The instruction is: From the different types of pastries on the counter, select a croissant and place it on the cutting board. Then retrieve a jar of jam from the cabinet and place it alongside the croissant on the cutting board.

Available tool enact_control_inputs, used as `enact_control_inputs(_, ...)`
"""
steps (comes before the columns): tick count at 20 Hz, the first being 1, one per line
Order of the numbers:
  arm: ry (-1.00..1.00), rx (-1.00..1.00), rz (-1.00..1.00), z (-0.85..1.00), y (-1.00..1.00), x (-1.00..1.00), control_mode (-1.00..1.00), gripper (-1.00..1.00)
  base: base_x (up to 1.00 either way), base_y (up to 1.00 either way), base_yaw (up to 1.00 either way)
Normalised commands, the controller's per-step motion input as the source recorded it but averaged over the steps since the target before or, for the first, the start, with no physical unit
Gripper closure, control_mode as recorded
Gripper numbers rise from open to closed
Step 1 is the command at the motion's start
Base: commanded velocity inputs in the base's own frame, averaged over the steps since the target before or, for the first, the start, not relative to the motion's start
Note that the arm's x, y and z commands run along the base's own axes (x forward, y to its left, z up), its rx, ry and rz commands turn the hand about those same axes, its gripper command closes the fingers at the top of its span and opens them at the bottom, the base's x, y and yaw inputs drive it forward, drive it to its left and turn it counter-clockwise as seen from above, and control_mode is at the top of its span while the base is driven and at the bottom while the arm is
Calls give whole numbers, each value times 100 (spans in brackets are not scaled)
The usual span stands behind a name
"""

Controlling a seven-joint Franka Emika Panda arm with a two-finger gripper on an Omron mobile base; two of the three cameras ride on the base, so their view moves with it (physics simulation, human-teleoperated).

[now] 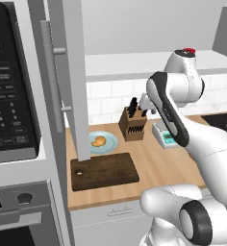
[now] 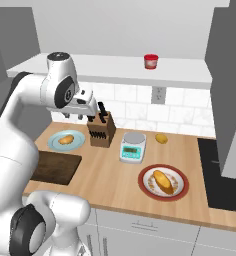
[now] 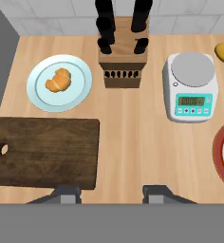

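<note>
From above, the gripper hovers empty over the wooden surface, its fingertips apart. The croissant sits on a pale blue plate, just beyond the dark cutting board. The right base view adds a red-lidded jam jar on the shelf above the counter, plus an oval pastry on a red-rimmed plate.

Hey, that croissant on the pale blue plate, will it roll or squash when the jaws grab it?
The croissant lies flat and crescent-shaped, so it probably won't roll. As a small pastry it is likely light and soft, so a firm squeeze may dent it. The smooth plate might let it slide if nudged.
</note>
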Motion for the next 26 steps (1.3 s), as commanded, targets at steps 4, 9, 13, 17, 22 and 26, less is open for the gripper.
enact_control_inputs(4,-1,0,0,3,0,-52,-100,-100,0,0,0)
enact_control_inputs(9,0,0,0,10,0,-41,-100,-100,0,0,0)
enact_control_inputs(13,0,0,0,1,0,-19,-100,-100,0,0,0)
enact_control_inputs(17,0,0,0,14,0,-11,-100,-100,0,0,0)
enact_control_inputs(22,0,0,0,17,-8,-14,-100,-100,0,0,0)
enact_control_inputs(26,0,0,0,13,-12,-17,-100,-100,0,0,0)
